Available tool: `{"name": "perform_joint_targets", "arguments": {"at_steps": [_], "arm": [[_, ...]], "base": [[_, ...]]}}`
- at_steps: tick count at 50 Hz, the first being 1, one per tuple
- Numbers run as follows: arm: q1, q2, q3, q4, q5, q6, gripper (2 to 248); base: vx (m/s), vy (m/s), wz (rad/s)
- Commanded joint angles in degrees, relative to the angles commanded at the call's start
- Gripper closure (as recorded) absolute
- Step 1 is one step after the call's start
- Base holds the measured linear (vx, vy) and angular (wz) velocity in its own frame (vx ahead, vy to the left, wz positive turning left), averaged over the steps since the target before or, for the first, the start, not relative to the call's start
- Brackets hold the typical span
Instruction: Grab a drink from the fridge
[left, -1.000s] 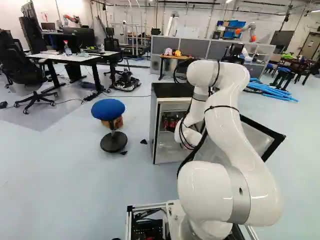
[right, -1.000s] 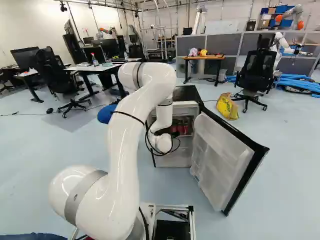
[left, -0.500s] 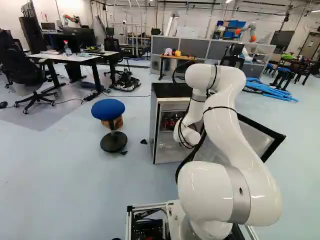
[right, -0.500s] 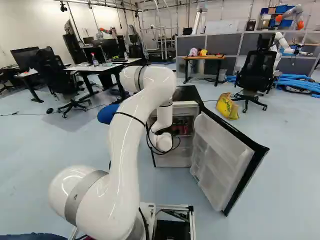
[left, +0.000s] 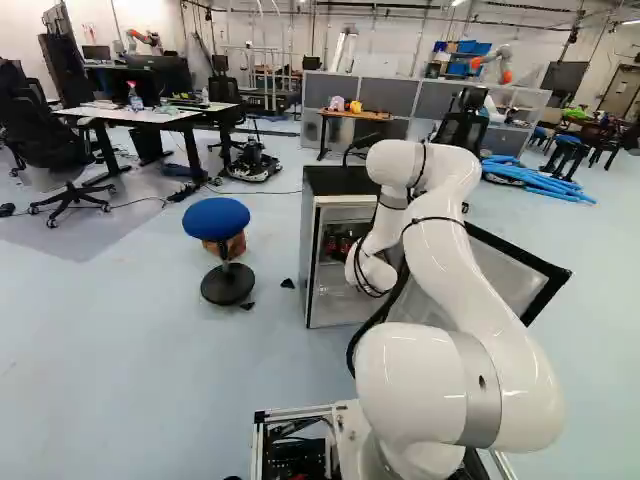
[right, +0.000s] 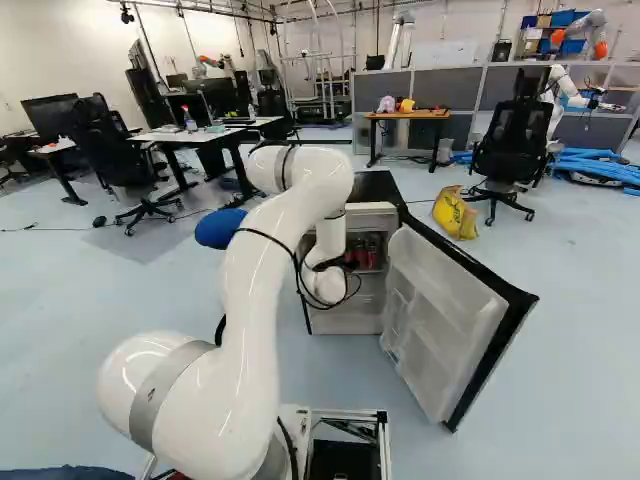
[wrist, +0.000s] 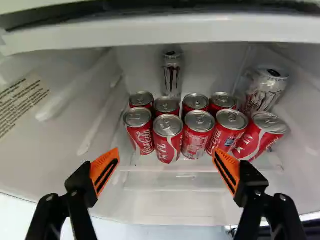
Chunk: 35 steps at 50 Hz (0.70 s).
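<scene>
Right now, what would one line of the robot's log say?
gripper: open | red cans: ahead, none gripped | fridge door: open | drink: not yet taken

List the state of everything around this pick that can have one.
Black-edged white fridge door, wide open
Black hand with orange pads, open, holding nothing
Red metal cans, standing together, ungripped
Tall silver metal cans, behind and beside the red ones, ungripped
Glossy white arm, bent
Blue-topped round stool, upright

Upright red cans (wrist: 167, 140), two silver cans (wrist: 172, 77), inside open fridge (left: 335, 182)
</scene>
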Motion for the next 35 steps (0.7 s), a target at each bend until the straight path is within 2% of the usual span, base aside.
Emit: {"name": "perform_joint_targets", "arguments": {"at_steps": [19, 20, 24, 25, 30, 31, 35], "arm": [[0.0, 0.0, -0.1, 0.0, 0.0, 0.0, 3], [0.0, 0.0, -0.1, 0.0, 0.0, 0.0, 14], [0.0, 0.0, -0.1, 0.0, 0.0, 0.0, 14], [0.0, 0.0, -0.1, 0.0, 0.0, 0.0, 27], [0.0, 0.0, -0.1, 0.0, 0.0, 0.0, 27], [0.0, 0.0, -0.1, 0.0, 0.0, 0.0, 39], [0.0, 0.0, -0.1, 0.0, 0.0, 0.0, 39]], "base": [[0.000, 0.000, 0.000], [0.000, 0.000, 0.000], [0.000, 0.000, 0.000], [0.000, 0.000, 0.000], [0.000, 0.000, 0.000], [0.000, 0.000, 0.000], [0.000, 0.000, 0.000]]}}
